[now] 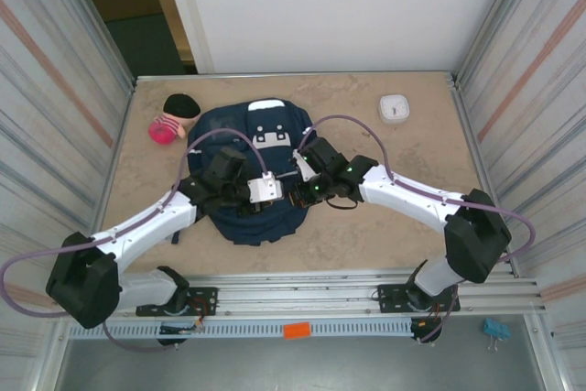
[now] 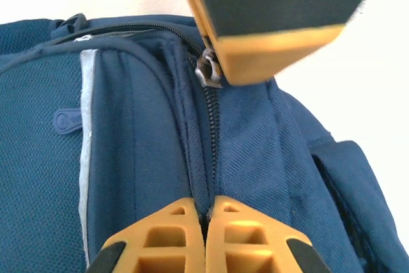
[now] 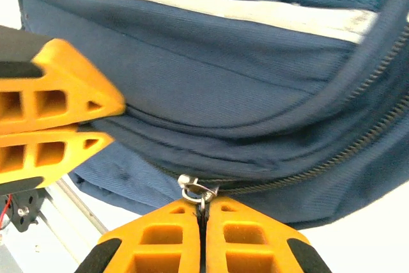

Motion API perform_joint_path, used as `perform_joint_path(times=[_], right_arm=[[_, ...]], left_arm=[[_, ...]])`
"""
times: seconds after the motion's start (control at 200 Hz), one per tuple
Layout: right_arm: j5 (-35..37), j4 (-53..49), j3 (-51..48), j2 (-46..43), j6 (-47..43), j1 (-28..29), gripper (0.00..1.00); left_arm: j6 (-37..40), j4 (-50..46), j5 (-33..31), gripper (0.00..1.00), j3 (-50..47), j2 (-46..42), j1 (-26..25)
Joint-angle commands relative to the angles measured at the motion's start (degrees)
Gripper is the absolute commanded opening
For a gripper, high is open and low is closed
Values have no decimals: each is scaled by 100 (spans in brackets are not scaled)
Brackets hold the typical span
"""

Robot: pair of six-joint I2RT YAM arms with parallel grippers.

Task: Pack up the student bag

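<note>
Clamped shut on the zip seam (image 2: pixel 211 145) of the student bag (image 1: pixel 224 125), which lies mid-way across the table (image 1: pixel 394 226), my left gripper (image 2: pixel 204 228) faces my right gripper (image 3: pixel 203 222), shut on the zipper pull (image 3: pixel 193 188) farther along that same seam.

Both my arms reach forward and bend inward, wrists nearly meeting in the middle. My left gripper (image 2: pixel 206 208) is pinched on the student bag (image 2: pixel 134 158) at its zipper seam (pads pressed flat together, no gap between them). My right gripper (image 3: pixel 203 208), just beside the left one, is clamped on the zipper pull (image 3: pixel 193 190).
</note>
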Motion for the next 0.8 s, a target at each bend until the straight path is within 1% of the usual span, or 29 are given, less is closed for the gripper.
perform_joint_path(times=[0.0, 0.095, 0.406, 0.631, 0.792], right_arm=[[112, -182, -122, -283, 58, -380, 0], [225, -273, -138, -261, 27, -630, 0], [353, -139, -109, -68, -102, -1579, 0], [122, 331, 353, 594, -238, -2124, 0], [-72, 457, 856, 1107, -354, -2429, 0]], left_arm=[[173, -583, 529, 0, 9, -455, 182], [178, -741, 824, 0, -71, -804, 288], [203, -1129, 972, 0, -280, -1581, 335], [409, -1497, 1850, 0, -139, -1892, 335], [735, -1826, 2065, 0, -61, -1996, 301]])
